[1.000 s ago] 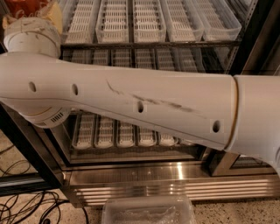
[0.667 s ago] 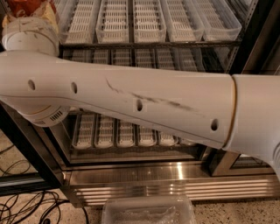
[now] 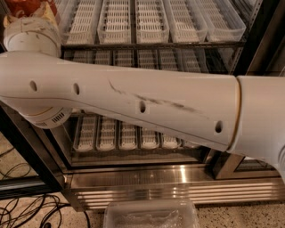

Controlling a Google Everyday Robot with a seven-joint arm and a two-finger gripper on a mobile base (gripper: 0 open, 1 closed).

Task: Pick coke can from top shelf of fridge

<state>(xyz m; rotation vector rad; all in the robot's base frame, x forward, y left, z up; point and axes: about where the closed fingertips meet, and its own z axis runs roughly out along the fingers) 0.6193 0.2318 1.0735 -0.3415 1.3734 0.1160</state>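
Arm [image 3: 133,107] spans my view left to right, in front of fridge [image 3: 178,182]; top shelf [image 3: 151,44] behind it; gripper only partly in view past far-left wrist joint [image 3: 31,35], can't tell its state

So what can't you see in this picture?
- Gripper: mostly hidden at the top left. The arm bends up at the left and ends at the gripper near the top edge.
- Red thing in the top left corner: cut off by the top edge and partly behind the arm's joint, so I cannot tell what it is.
- Middle shelf: mostly hidden behind the arm.
- Clear plastic box on the floor: cut off by the bottom edge.
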